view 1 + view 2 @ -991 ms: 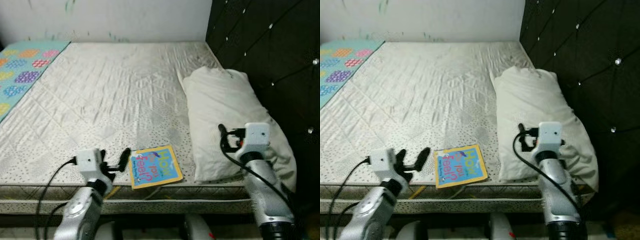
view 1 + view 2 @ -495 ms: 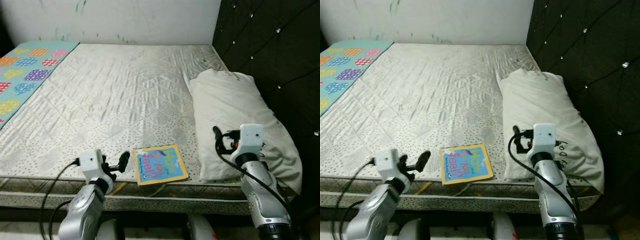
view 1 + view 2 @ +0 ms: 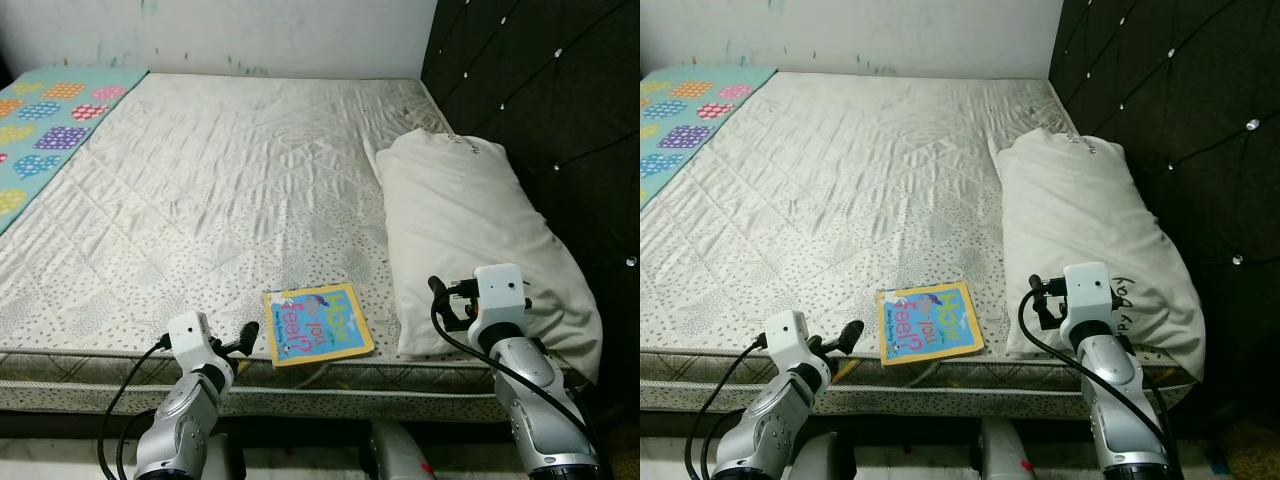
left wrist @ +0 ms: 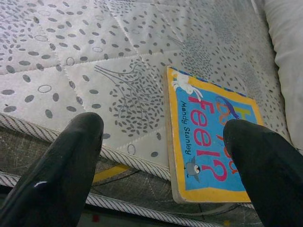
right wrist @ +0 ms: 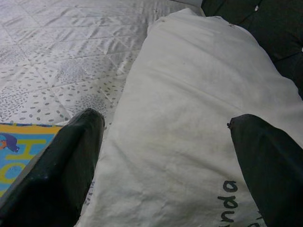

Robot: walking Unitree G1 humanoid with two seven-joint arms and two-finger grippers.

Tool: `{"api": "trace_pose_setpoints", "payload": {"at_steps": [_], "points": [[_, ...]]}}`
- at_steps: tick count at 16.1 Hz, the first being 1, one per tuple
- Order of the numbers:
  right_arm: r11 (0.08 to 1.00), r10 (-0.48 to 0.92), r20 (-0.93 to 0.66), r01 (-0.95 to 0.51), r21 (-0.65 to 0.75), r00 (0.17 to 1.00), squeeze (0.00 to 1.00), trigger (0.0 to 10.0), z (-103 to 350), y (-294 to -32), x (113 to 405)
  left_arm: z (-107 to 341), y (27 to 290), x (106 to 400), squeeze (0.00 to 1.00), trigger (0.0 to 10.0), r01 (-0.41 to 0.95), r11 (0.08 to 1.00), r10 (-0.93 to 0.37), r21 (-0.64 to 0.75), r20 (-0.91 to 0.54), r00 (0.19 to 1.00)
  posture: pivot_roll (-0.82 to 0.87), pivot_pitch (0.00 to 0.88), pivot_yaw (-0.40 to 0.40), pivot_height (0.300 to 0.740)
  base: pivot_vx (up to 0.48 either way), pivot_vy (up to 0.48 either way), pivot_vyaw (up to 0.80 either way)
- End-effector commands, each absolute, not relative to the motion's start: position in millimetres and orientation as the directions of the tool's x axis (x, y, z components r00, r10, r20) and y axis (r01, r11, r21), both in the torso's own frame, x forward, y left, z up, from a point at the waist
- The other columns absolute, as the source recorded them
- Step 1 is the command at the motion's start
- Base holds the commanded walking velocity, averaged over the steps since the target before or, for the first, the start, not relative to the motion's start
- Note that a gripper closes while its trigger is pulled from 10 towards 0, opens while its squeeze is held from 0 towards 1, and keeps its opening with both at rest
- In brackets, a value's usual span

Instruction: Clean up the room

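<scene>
Book [image 3: 317,324] with a blue cover and yellow border lies flat at the near edge of the mattress [image 3: 200,200], just beside the white pillow [image 3: 480,240], which rests along the dark tufted headboard [image 3: 540,90]. Judging from the task, it is the 1 stray item on the bed and the likely thing to clear away; its corner reaches the mattress piping, which should make it easy to reach from where the robot stands. A patterned play mat [image 3: 45,120] lies along the far left side of the bed. The left gripper [image 4: 165,156] hovers low at the bed's edge, just short of the book, with its 2 black fingers [image 4: 61,161] spread wide enough to frame the cover; they hold nothing and touch nothing. The right gripper [image 5: 163,156] is raised over the near end of the pillow, its 2 fingers also parted wide and empty, apparently waiting. A thin cable and something yellow show at the mattress side under the book; what they are is unclear.
</scene>
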State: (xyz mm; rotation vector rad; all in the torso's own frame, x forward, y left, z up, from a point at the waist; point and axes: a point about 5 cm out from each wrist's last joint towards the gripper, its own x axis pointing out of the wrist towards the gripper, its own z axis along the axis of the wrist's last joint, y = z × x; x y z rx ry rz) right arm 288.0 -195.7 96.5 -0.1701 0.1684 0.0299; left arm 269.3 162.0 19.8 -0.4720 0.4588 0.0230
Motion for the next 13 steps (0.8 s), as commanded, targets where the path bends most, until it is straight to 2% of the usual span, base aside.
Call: {"api": "trace_pose_setpoints", "payload": {"at_steps": [1,13], "points": [[0.984,0.019,-0.157,-0.046,-0.171,0.987,0.0,10.0,101.6,-196.2,288.7,21.0,161.7,271.3,0.0,10.0,-0.128,0.894,-0.078,-0.429,-0.431,0.899,-0.22,0.052,-0.036,0.6,0.0,0.0,0.0],[0.984,0.014,-0.163,-0.042,-0.173,0.987,0.0,10.0,103.2,-199.0,284.9,13.8,161.1,273.5,0.0,10.0,-0.153,0.889,-0.071,-0.431,-0.461,0.885,-0.23,0.068,-0.04,0.6,0.0,0.0,0.0]]}}
